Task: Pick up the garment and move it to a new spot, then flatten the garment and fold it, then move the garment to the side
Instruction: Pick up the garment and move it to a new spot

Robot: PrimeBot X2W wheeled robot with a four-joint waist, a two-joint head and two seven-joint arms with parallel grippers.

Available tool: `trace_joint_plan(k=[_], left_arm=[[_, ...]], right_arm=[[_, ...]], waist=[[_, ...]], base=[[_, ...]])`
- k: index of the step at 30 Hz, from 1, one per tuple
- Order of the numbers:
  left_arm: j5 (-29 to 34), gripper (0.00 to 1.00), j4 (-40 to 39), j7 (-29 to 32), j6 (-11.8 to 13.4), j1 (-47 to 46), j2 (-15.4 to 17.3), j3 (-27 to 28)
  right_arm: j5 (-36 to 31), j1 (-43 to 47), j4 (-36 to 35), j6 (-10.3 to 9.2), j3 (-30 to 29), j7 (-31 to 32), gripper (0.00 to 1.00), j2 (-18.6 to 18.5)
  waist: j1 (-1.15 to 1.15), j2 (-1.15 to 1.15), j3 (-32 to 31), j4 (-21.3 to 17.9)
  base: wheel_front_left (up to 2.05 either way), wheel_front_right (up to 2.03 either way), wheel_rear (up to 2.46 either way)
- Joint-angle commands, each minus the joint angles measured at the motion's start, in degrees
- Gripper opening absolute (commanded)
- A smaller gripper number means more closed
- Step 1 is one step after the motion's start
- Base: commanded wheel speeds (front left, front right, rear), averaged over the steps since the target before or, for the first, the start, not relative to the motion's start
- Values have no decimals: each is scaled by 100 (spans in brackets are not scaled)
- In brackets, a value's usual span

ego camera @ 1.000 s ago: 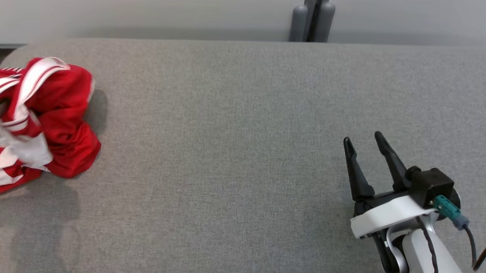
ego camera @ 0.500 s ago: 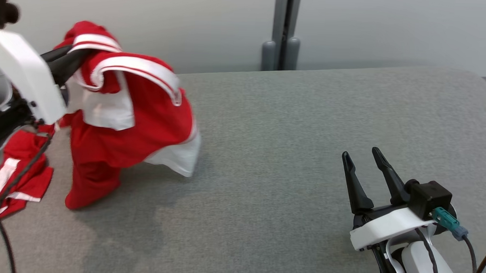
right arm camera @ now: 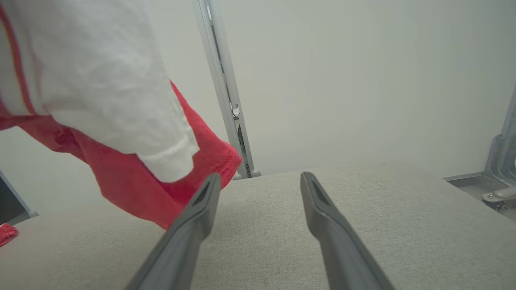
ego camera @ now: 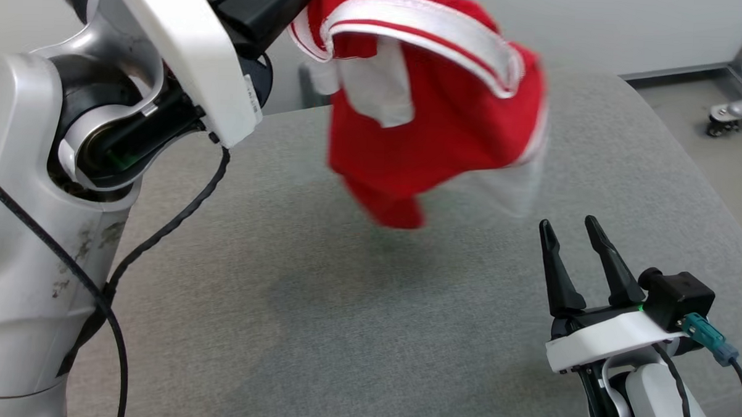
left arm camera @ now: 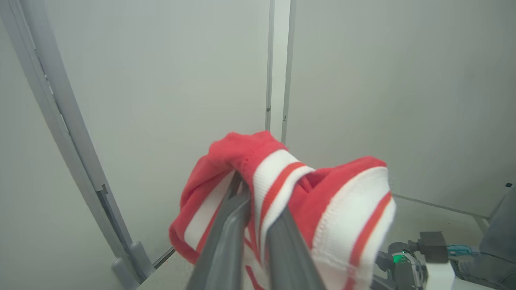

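Note:
The garment [ego camera: 435, 130], red with white panels and red-and-white striped bands, hangs bunched in the air above the middle of the grey padded table [ego camera: 343, 306]. My left gripper [ego camera: 288, 5] holds it from the top of the head view. In the left wrist view the left gripper [left arm camera: 260, 205] is shut on a striped band of the garment [left arm camera: 342, 209]. My right gripper [ego camera: 571, 231] stands open low at the right, nothing between its fingers. In the right wrist view the right gripper [right arm camera: 260, 177] points over the table, with the garment [right arm camera: 121, 104] hanging to its upper left.
My left arm's pale forearm [ego camera: 30, 252] and its cable take up the left of the head view. The table's rounded right edge [ego camera: 705, 183] drops to the floor, where a wheeled base [ego camera: 735, 110] stands. A bit of red cloth [right arm camera: 6, 233] lies at the table's far left.
My left gripper has lifted the garment off the table's left end and carried it up and to the right. The head camera has turned right. The right gripper stays open but has moved.

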Motion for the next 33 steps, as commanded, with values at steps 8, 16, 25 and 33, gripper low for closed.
trace_joint_plan(k=[8,16,25,33], left_arm=[[-121,0,421,-219,-5,942,332,-313],[330,0,1953,-1281,-6,1820,1075,-930],[522,0,3785,-2171,-5,1536,1511,-1225],[60,89,4873,-2983,-5,1252,1351,-1330]], right_arm=[[-40,55,-41,13,-142,-25,100,-40],[-166,-110,2,13,-100,-25,100,-42],[-223,-222,55,13,53,-25,100,-42],[-316,-227,134,13,112,-25,100,-44]], waist=[[0,0,205,-128],[0,0,353,60],[0,0,416,134],[0,0,384,184]], base=[[0,0,0],[0,0,0],[0,0,0],[0,0,0]])
